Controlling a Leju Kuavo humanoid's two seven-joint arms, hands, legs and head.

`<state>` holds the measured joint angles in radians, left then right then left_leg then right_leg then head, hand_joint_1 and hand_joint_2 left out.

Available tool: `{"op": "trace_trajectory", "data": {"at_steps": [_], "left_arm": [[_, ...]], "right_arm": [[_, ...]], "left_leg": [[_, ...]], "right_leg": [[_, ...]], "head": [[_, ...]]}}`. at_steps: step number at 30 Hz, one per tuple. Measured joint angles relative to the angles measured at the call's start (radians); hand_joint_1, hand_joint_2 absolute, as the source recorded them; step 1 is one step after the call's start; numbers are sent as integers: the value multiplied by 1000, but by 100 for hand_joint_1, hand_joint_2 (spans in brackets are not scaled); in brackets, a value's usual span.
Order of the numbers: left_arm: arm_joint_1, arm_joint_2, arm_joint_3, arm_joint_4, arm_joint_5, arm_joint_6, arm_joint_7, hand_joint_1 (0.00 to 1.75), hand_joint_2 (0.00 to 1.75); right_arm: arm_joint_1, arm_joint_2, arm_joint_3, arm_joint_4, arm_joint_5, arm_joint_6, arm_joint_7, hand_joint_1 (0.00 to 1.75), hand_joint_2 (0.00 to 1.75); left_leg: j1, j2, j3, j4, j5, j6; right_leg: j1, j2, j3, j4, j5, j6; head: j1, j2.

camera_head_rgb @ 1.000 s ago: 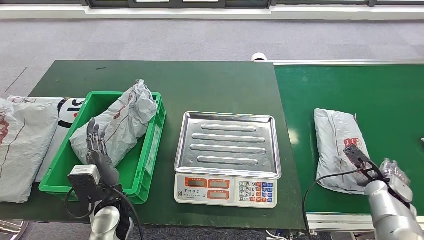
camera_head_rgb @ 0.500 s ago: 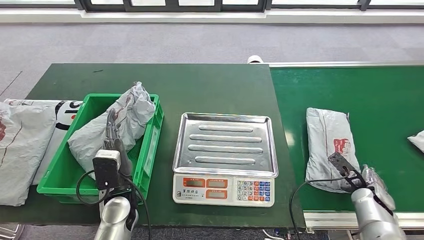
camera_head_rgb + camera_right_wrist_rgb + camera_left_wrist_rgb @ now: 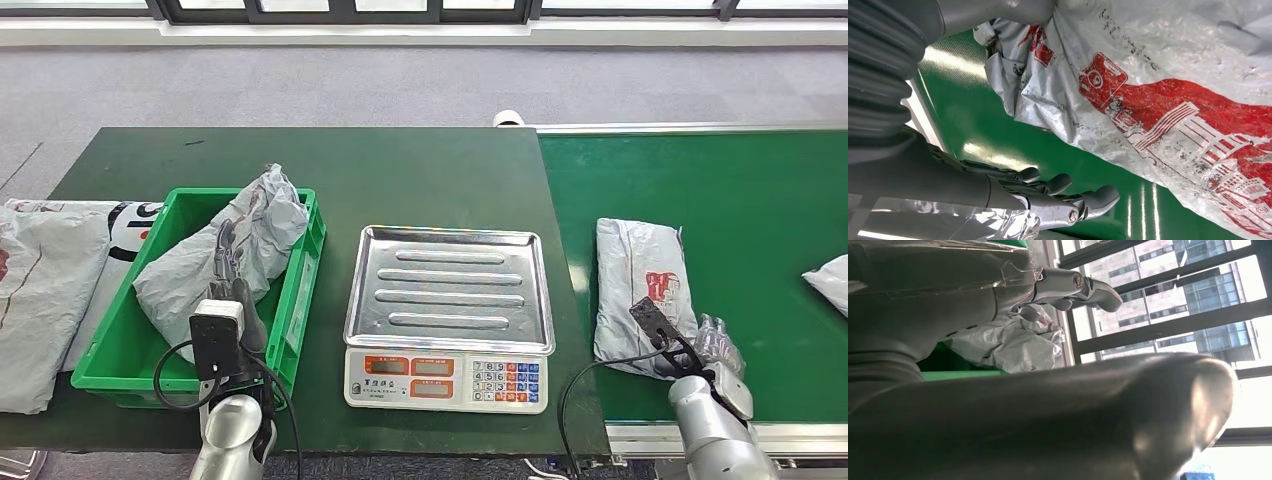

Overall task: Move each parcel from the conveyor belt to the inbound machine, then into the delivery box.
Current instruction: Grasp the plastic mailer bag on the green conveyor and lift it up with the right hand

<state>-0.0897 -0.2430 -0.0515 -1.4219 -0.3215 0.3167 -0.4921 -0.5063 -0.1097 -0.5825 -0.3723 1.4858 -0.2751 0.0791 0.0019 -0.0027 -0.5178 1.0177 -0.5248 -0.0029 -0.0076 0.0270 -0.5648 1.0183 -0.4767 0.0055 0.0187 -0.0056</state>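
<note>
A grey parcel with red print lies on the green conveyor belt, near its left edge. My right hand hovers at the parcel's near right corner, fingers stretched out and holding nothing; the parcel lies just beside them. A second grey parcel shows at the belt's right edge. The scale with a steel tray is bare. Another grey parcel lies in the green box. My left hand points forward and slightly up over that box, fingers straight, gripping nothing.
Flat grey bags lie on the dark green table left of the box. The scale's keypad and displays face the near table edge. A metal rail runs along the belt's near side.
The parcel with red print has drifted left along the belt and my right hand moved left with it. The second parcel has come in at the right. My left hand shifted a little over the box.
</note>
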Motion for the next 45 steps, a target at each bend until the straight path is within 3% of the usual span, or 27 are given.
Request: {"op": "trace_trajectory", "data": {"at_steps": [6,10,14,21,30,32,37,45], "left_arm": [[2,0,0,-3,0,2,0,0,0],[20,0,0,-19,0,10,-3,0,0],[47,2,0,-40,1,15,-15,0,0],[62,3,0,-47,15,19,-19,0,0],[68,3,2,-46,19,18,-17,0,0],[72,3,3,-46,19,17,-18,0,0],[73,3,3,-44,17,-1,-9,0,0],[69,3,3,-31,14,-13,0,0,0]], "right_arm": [[-1,10,0,-1,-2,-21,-6,0,175],[2,19,0,-19,-35,-146,-53,0,175],[24,45,0,-138,-133,-266,-123,0,175],[72,90,0,-336,-227,-277,-158,0,175],[77,108,5,-374,-243,-325,-169,0,175],[75,112,12,-372,-230,-301,-142,0,175],[53,98,23,-268,-146,-88,32,0,175],[28,74,35,-115,-107,4,68,0,175]], "left_leg": [[0,0,0,0,0,0],[-1,-1,-2,0,0,0],[-2,-7,1,0,4,1],[-2,-13,-3,0,5,1],[-2,-13,-4,0,5,1],[-2,-14,-4,0,5,1],[-2,-14,-4,0,5,1],[-2,-14,-4,0,5,1]], "right_leg": [[0,0,0,0,0,0],[-1,0,-1,0,0,0],[-2,-7,-4,0,0,0],[-2,-12,-7,0,0,0],[-2,-12,-7,0,0,0],[-2,-13,-7,0,0,0],[-2,-13,-8,0,0,0],[-2,-14,-8,0,0,0]], "head": [[0,0],[0,0],[0,0],[0,0],[0,0],[0,0],[0,0],[0,0]]}}
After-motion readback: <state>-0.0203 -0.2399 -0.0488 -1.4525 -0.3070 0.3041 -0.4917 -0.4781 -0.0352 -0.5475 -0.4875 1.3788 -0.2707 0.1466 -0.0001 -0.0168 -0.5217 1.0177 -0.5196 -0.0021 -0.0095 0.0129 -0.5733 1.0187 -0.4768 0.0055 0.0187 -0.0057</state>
